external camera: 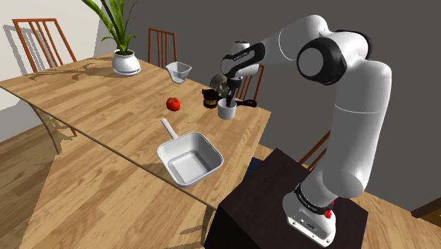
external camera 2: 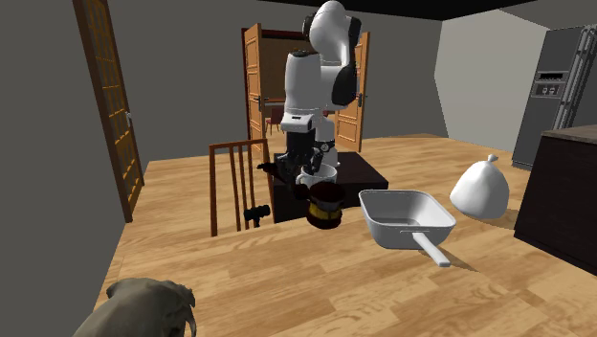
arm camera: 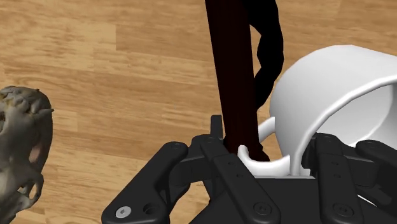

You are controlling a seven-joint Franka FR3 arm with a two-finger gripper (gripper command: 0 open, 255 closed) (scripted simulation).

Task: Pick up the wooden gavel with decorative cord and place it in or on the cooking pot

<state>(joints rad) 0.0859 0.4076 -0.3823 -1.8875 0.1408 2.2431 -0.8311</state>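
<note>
The gavel has a dark head with a gold band. Its dark handle runs straight out from between my fingers, with a black cord beside it. My gripper is open around that handle, low over the table's far corner. A white mug stands right against it, its grip touching the fingers. The cooking pot, a white square pan with a straight handle, sits apart near the table's front edge. I cannot tell whether the gavel is off the wood.
A grey skull-like figure lies next to the gripper. A red tomato, a small white cup and a potted plant stand further along the wooden table. Chairs line the edges.
</note>
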